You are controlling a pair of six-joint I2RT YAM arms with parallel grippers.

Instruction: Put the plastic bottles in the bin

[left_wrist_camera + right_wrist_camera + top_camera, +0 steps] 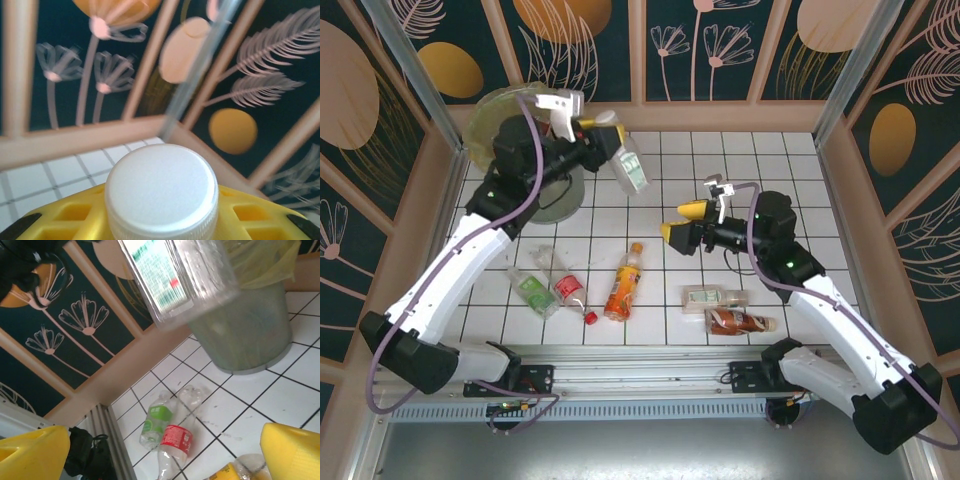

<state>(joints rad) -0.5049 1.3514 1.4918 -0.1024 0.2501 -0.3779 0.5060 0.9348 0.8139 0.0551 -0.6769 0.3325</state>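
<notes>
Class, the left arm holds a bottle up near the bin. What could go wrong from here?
1. The held bottle hangs over the tiled table beside the bin, not above its opening; let go now, it would probably miss.
2. The left fingers pinch it at the white cap end, so the long body may swing or slip.

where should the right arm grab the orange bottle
Grip the orange bottle across its labelled middle, coming straight down from above. It lies flat on the table, cap at its far end, so the fingers should straddle its width. The right end effector is open and nearby.
</notes>
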